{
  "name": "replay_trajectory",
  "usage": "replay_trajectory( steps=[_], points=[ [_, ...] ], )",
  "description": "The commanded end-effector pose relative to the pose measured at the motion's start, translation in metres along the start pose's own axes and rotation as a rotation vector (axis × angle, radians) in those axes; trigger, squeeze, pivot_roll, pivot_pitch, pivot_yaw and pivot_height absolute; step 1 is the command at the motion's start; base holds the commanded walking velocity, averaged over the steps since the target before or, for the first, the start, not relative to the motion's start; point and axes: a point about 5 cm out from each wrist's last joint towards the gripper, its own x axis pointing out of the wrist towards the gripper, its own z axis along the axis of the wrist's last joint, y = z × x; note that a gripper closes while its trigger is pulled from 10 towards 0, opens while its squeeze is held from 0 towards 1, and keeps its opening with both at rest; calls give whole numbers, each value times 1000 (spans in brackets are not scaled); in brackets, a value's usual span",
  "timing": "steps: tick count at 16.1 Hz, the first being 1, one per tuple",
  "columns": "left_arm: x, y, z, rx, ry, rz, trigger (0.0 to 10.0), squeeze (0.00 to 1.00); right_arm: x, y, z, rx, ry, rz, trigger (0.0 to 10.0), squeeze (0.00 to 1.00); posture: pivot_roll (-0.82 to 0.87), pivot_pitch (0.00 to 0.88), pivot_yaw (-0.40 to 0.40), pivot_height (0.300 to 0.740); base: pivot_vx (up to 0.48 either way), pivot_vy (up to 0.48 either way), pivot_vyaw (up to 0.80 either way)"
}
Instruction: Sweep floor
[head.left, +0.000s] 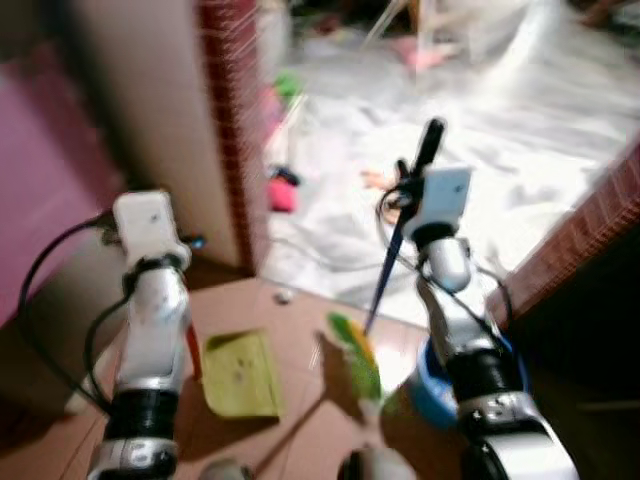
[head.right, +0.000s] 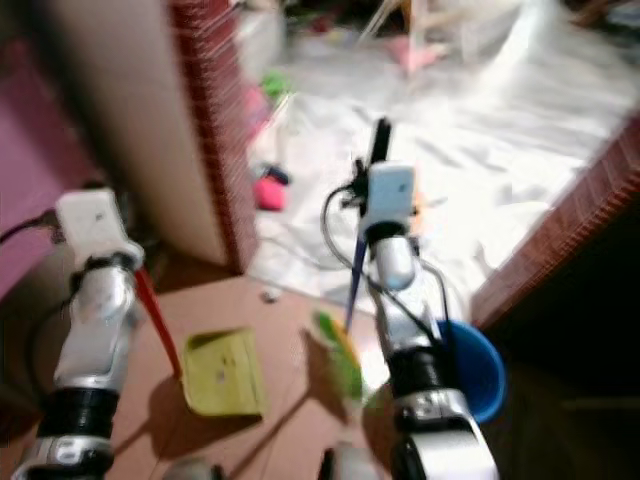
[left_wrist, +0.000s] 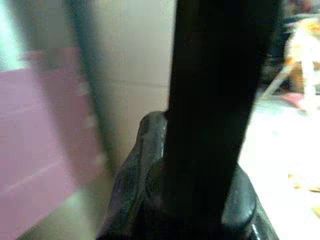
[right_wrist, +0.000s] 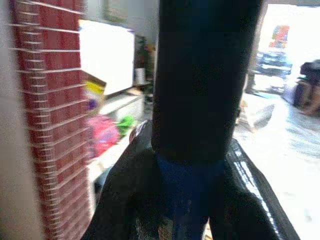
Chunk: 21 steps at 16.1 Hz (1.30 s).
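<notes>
While both arms are raised in front of the robot, the right end effector (head.left: 413, 185) is clamped around a broom handle (head.left: 385, 272), a blue shaft with a black grip at the top, its fingers (right_wrist: 125, 200) pressed against the shaft on both sides. The handle slants down toward seven o'clock to a green and yellow broom head (head.left: 355, 355) resting on the reddish-brown floor (head.left: 300, 420). The left end effector (left_wrist: 200, 200) is closed around a black grip too; below the left arm a red handle (head.right: 158, 320) runs down toward five o'clock to a yellow-green dustpan (head.left: 240, 375) lying flat on the floor, at nine o'clock from the broom head and near it. A blue bucket (head.right: 475, 370) sits at three o'clock from the broom head, partly behind the right arm. A small pale scrap (head.left: 284, 295) lies on the floor at twelve o'clock from the dustpan. Beyond it, a white floor stretches out, with a pink object (head.left: 282, 194) at its near edge beside a red brick pillar (head.left: 232, 120). Everything is somewhat blurred.
</notes>
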Motion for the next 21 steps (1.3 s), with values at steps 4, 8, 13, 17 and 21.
replay_trajectory(
  steps=[4,8,13,17,21],
  points=[
    [8,5,18,-13,-61,19,10000,0,3,3,9,-30,-45,23,10000,0,-28,26,-46,740,229,382,0],
    [9,5,19,-1,-66,18,10000,0,2,3,7,-36,-36,27,10000,0,-28,28,-46,740,0,452,0],
    [8,4,18,-6,-54,10,10000,0,3,3,7,-39,-39,26,10000,0,-28,28,-46,740,100,427,0],
    [10,4,17,16,-61,-1,10000,0,4,4,8,-40,-41,26,10000,0,-26,28,-47,740,316,300,0],
    [12,1,17,2,-52,-6,10000,0,4,4,8,-44,-41,24,10000,0,-27,34,-47,740,476,0,0]
  ],
)
